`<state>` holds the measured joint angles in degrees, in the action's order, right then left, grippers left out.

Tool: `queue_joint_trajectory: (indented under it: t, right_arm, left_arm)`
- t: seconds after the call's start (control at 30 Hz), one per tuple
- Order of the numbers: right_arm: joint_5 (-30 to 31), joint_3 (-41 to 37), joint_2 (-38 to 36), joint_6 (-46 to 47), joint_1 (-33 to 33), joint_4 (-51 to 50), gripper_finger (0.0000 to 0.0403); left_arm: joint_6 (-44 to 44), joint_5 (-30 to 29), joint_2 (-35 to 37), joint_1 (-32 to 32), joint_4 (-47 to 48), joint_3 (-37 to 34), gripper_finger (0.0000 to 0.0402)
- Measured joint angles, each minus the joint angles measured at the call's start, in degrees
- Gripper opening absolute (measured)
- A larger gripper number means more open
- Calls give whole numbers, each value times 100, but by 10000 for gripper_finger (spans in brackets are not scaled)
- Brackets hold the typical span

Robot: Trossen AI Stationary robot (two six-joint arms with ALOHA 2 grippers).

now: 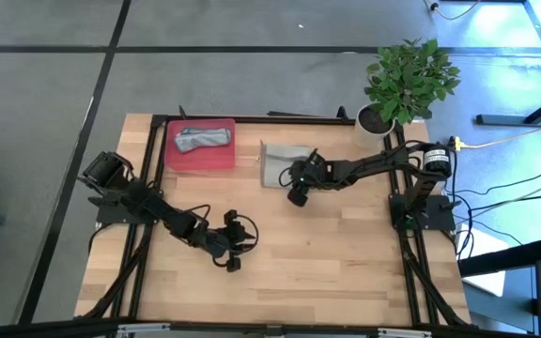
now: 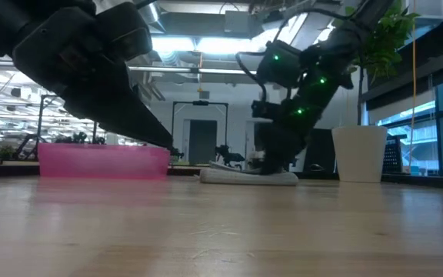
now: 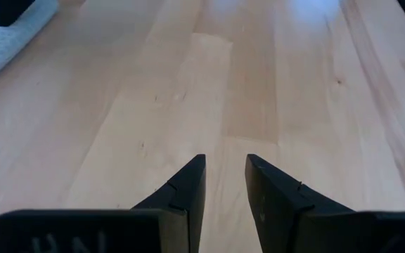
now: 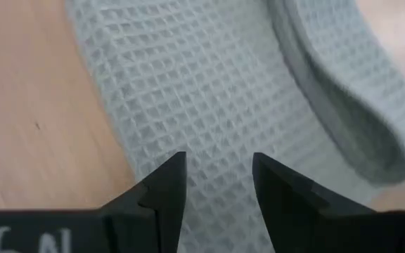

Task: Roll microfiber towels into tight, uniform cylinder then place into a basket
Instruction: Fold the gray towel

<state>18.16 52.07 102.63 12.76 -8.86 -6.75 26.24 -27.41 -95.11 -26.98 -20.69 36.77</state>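
A pale grey waffle-weave towel (image 1: 278,164) lies on the table right of the red tray (image 1: 169,160), with one part folded over (image 4: 343,91). It also shows flat in the low view (image 2: 244,176). A second towel (image 1: 202,139), greyish blue, lies bunched or rolled in the tray. My right gripper (image 1: 298,192) is open and points down at the pale towel's near edge (image 4: 220,176). My left gripper (image 1: 236,246) is open and holds nothing, low over bare wood at the table's middle, near side. My right gripper's open fingers (image 4: 167,190) stand right over the pale towel's near part, coming from above and slanting down. Its tip reaches the cloth in the low view (image 2: 271,169). I cannot tell whether the fingertips touch it.
A white pot with a green plant (image 1: 404,84) stands at the far right corner. The table's black frame (image 1: 148,188) runs along the left and right edges. Bare wood (image 1: 346,253) lies on the near right.
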Motion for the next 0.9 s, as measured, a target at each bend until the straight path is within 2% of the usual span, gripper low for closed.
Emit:
queue_joint_trajectory:
  t: [0.1,0.27,0.37,0.67,0.9]
  right_arm:
    - [-105,-102,0,245,-4,3,165]
    - [-874,-266,-19,344,34,98,165]
    - [-945,-358,-32,478,220,116,165]
    - [-1040,-407,-25,627,1384,18,165]
    - [-1132,-431,1,1095,2207,636,165]
  left_arm:
    - [0,8,0,0,22,0,94]
    - [0,-18,0,-2,20,0,94]
    - [0,-88,0,-2,18,0,94]
    - [2,-331,0,4,16,0,94]
    - [4,-319,0,7,11,0,94]
